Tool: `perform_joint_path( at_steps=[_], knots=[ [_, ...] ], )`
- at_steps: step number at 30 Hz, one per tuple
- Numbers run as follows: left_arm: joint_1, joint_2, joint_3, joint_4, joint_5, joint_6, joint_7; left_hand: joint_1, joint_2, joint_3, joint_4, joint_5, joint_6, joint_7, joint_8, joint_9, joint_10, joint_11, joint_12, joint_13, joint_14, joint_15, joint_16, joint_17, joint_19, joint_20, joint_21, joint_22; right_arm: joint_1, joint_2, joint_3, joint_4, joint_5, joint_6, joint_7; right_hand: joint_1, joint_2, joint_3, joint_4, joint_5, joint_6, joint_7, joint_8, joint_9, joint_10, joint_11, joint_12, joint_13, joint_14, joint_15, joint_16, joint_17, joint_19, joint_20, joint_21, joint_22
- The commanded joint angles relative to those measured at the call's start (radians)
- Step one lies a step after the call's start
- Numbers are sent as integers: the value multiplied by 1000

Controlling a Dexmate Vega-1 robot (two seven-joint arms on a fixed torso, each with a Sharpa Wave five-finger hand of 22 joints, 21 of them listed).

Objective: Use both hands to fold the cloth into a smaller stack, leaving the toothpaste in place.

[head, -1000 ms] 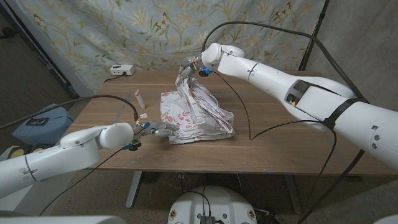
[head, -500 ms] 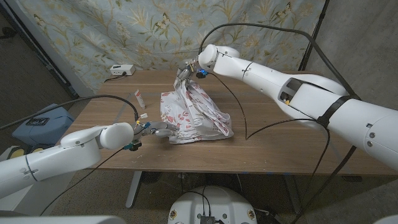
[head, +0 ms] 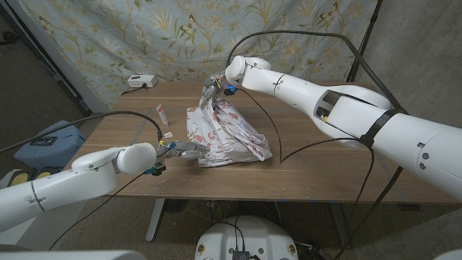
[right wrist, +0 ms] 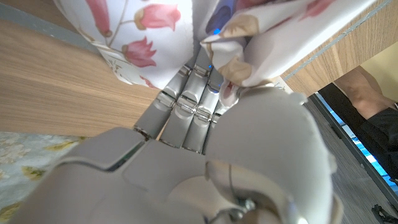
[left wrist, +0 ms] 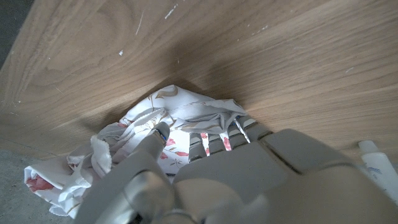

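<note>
The white cloth (head: 226, 132) with red flowers lies bunched at the table's middle, one corner pulled up high. My right hand (head: 214, 88) grips that raised corner above the table's far part; in the right wrist view the fabric (right wrist: 242, 50) is bunched between its fingers (right wrist: 186, 106). My left hand (head: 184, 151) holds the cloth's near left edge down at table level, fingers (left wrist: 205, 144) pushed into the fabric (left wrist: 143, 134). The white toothpaste tube (head: 162, 115) lies on the table left of the cloth, apart from both hands, and the tube's end (left wrist: 378, 165) sits beside my left hand.
A small white box (head: 142, 81) sits at the table's far left corner. Black cables hang from my right arm over the table's right half (head: 289, 144). A person's leg (right wrist: 367, 93) stands beside the table. A floral curtain hangs behind.
My right hand has carried the raised cloth corner a little leftward, towards the table's left. My left hand has stayed on the cloth's near edge.
</note>
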Motion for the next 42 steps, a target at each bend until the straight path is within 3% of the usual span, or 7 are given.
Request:
perform_joint_path(
  at_steps=[1,8,15,19,28,37,42],
  knots=[
    [0,-9,3,-2,5,-1,6,10,-2,3,-7,-3,6,0,4,3,8,1,3,3,12,1,5,6,12,-2,-1,3,16,80,-19,129,6,28,7,6,2,-5,2,6,-3,3,4,3,5,0,-2,2,12,-29,-9,2,-4,1,4,3],
    [3,-13,1,-4,5,-9,13,10,-2,3,-7,-3,8,-2,4,3,9,-1,3,3,12,0,5,6,13,-2,-1,3,27,131,-28,215,5,61,5,9,4,-6,1,5,-6,1,3,6,2,1,-4,2,12,-30,-14,3,-8,1,8,3],
    [11,-12,-5,-13,2,-4,24,11,-1,3,-9,-3,9,-3,4,3,10,-1,4,3,13,0,5,6,13,-3,-1,3,45,232,-39,413,2,144,-27,8,7,-7,3,5,-11,0,2,8,1,-1,-9,-1,11,-29,-22,0,-11,1,10,3],
    [9,-13,-5,-13,3,-8,23,11,0,3,-9,-3,9,-3,4,3,10,-1,4,3,13,-1,5,6,13,-2,-1,3,49,287,-48,521,8,180,-97,3,10,-10,6,4,-15,0,0,9,2,-3,-18,-14,12,-28,-30,-8,-13,0,13,2],
    [7,-15,-7,-14,4,-11,23,14,-1,4,-13,-3,12,-4,4,3,11,-2,4,3,15,-1,5,5,14,-3,-1,3,33,279,-97,505,53,160,-171,-48,11,-32,29,-3,-56,9,-21,7,-18,11,-66,-71,-2,-17,-63,-35,-27,8,17,0],
    [11,-11,-19,-19,-7,-14,28,17,1,3,-18,-3,13,-5,4,3,12,-2,4,3,15,-3,5,5,15,-2,-1,3,12,235,-110,447,79,121,-139,-119,-3,-60,48,-4,-131,39,-73,-10,-80,46,-129,-125,-38,-2,-103,-69,-55,22,11,-4],
    [21,-4,-27,-26,-17,-9,37,19,0,2,-20,-3,14,-6,4,3,14,-1,4,3,17,-3,5,4,16,-2,-1,3,-2,231,-116,447,95,120,-199,-142,-9,-62,47,-1,-155,42,-101,-27,-136,71,-183,-162,-64,16,-142,-116,-70,27,7,-5]
  ],
)
